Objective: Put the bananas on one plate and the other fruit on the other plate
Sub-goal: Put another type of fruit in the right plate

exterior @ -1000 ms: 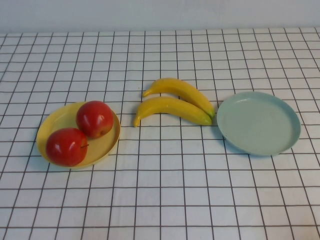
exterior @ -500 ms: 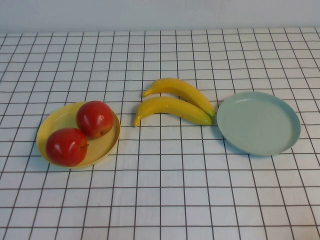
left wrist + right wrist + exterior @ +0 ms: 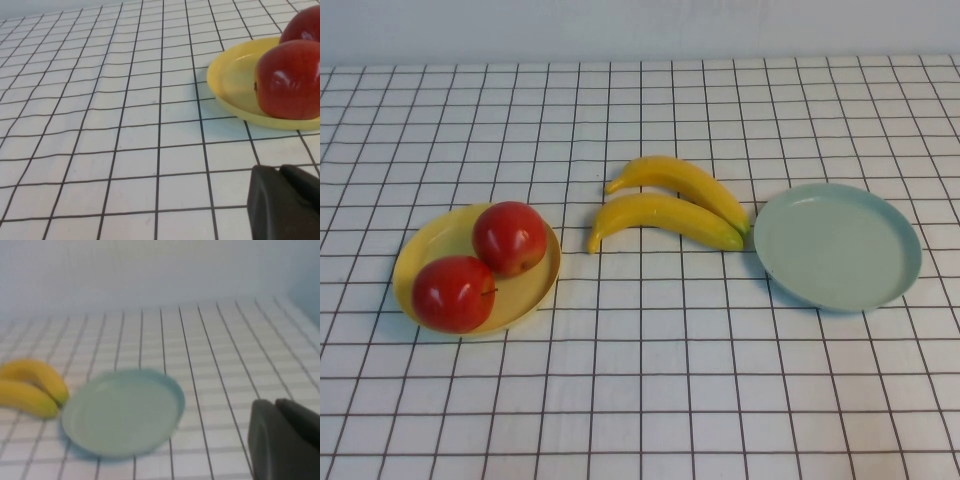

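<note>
2 red apples (image 3: 480, 265) are being held by the yellow plate (image 3: 438, 240); 2 bananas (image 3: 675, 205) are lying beside the blue-green plate (image 3: 837, 245). The left gripper (image 3: 285, 202) is parked near the yellow plate and the right gripper (image 3: 282, 442) is moving near the blue-green plate.

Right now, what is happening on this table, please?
Nothing is being handled at this moment. Two red apples sit on the yellow plate. Two bananas lie on the checked tablecloth, between that plate and the blue-green plate, which holds nothing. The left gripper is low beside the yellow plate, and the right gripper is near the blue-green plate; neither shows in the high view. The bananas are not yet sorted.
</note>
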`<move>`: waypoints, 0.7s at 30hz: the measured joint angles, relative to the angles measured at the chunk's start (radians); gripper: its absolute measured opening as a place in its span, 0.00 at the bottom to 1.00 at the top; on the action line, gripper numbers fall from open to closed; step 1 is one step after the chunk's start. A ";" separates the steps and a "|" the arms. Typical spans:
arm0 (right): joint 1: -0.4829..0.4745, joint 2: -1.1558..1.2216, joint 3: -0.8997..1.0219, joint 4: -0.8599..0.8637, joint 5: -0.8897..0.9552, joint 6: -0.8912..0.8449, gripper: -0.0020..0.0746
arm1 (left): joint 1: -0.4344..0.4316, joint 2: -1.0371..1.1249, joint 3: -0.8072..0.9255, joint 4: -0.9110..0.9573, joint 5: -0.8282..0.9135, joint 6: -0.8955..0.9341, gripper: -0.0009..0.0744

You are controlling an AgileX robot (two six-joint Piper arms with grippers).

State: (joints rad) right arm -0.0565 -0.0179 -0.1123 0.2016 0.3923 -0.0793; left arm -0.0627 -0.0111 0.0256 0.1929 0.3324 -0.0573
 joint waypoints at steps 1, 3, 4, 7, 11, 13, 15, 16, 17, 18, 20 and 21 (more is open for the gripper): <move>0.000 0.000 -0.066 0.000 0.025 0.000 0.01 | 0.000 0.000 0.000 0.000 0.000 0.000 0.01; 0.000 0.002 -0.210 0.000 0.105 0.000 0.01 | 0.000 0.000 0.000 0.000 0.000 0.000 0.01; 0.000 0.008 -0.279 0.000 0.165 0.000 0.01 | 0.000 0.000 0.000 0.000 0.002 0.000 0.01; 0.000 0.052 -0.423 0.000 0.322 0.000 0.01 | 0.000 0.000 0.000 0.000 0.002 0.000 0.01; 0.000 0.119 -0.466 0.000 0.314 -0.029 0.01 | 0.000 0.000 0.000 0.000 0.003 0.000 0.01; 0.000 0.152 -0.453 0.007 0.227 -0.042 0.01 | 0.000 0.000 0.000 0.000 0.004 0.000 0.01; 0.000 0.180 -0.445 0.047 0.186 -0.049 0.01 | 0.000 0.000 0.000 0.000 0.004 0.000 0.01; 0.000 0.197 -0.445 0.076 0.187 -0.067 0.01 | 0.000 0.000 0.000 0.000 0.004 0.000 0.01; 0.000 0.219 -0.445 0.111 0.195 -0.101 0.01 | 0.000 0.000 0.000 0.000 0.004 0.000 0.01; 0.000 0.248 -0.445 0.141 0.207 -0.142 0.01 | 0.000 0.000 0.000 0.000 0.004 0.000 0.01; 0.000 0.332 -0.462 0.209 0.258 -0.217 0.01 | 0.000 0.000 0.000 0.000 0.004 0.000 0.01; 0.000 0.374 -0.477 0.235 0.283 -0.246 0.01 | 0.000 0.000 0.000 0.000 0.004 0.000 0.01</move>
State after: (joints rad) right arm -0.0565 0.3563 -0.5889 0.4369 0.6757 -0.3249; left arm -0.0627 -0.0111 0.0256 0.1929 0.3368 -0.0573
